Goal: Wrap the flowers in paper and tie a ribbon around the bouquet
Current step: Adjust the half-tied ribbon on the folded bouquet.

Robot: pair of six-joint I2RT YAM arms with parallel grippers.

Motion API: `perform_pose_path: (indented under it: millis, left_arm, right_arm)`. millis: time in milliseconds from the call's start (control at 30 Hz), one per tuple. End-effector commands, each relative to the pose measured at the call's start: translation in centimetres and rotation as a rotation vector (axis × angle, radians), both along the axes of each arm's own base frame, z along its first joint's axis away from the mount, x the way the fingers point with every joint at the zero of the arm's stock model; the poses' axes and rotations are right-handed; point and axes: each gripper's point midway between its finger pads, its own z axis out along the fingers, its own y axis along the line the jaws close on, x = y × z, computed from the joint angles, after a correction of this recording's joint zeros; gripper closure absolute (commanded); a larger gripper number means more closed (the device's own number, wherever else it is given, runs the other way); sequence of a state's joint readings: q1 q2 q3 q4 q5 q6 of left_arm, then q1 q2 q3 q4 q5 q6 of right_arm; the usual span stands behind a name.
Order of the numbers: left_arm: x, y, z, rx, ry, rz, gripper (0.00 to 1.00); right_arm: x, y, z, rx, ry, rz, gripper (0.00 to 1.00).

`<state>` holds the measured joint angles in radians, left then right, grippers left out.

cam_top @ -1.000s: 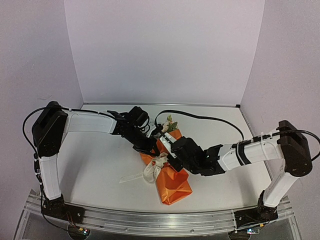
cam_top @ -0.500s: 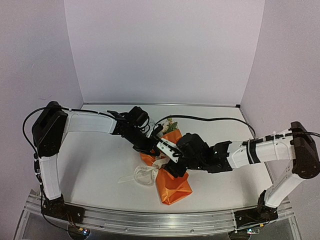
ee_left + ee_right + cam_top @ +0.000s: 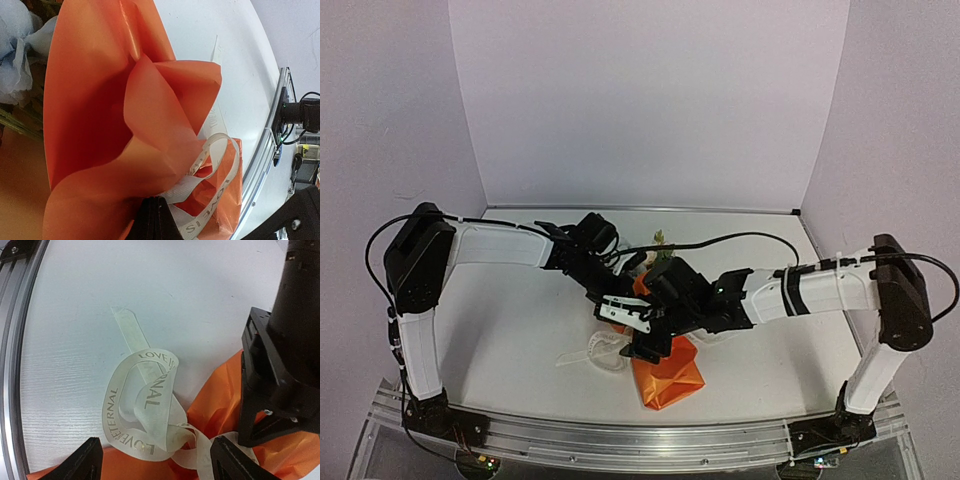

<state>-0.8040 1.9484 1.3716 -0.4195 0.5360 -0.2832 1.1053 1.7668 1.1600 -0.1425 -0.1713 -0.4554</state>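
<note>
The bouquet (image 3: 665,365) lay at the middle of the table (image 3: 510,330), its narrow end towards the near edge and the flowers (image 3: 660,240) poking out at the far end. The left gripper (image 3: 152,220) had its jaws together at the pinched waist, most likely to stop the orange paper (image 3: 100,100) springing open while the tie was made; whether paper or ribbon sat between the jaws could not be told. The ribbon (image 3: 142,410) ran round that waist and spilled to the left in a loose, untightened loop, one tail lying flat on the table. The right gripper (image 3: 157,457) hung just above that loop with its jaws spread wide and nothing between them, seemingly lined up to take a strand and draw the knot snug
</note>
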Motion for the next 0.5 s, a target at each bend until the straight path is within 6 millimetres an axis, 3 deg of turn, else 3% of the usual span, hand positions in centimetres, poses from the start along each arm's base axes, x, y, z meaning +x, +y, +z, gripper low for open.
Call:
perform_pose_path:
  millis: [0, 267, 400, 467]
  left_arm:
    - [0.2, -0.2, 1.3, -0.03, -0.02, -0.024, 1.0]
    - [0.0, -0.3, 1.2, -0.034, -0.013, -0.032, 1.0]
    - [-0.4, -0.1, 0.8, -0.03, -0.004, -0.042, 1.0]
    - [-0.5, 0.1, 0.6, -0.027, 0.0, -0.042, 1.0]
  right_arm:
    - [0.4, 2.2, 0.7, 0.031, -0.014, 0.032, 0.25]
    - [0.9, 3.5, 0.2, 0.026, -0.019, 0.021, 0.3]
    - [0.9, 3.5, -0.4, 0.011, -0.012, 0.022, 0.38]
    - [0.8, 3.3, -0.6, 0.004, -0.004, 0.02, 0.47]
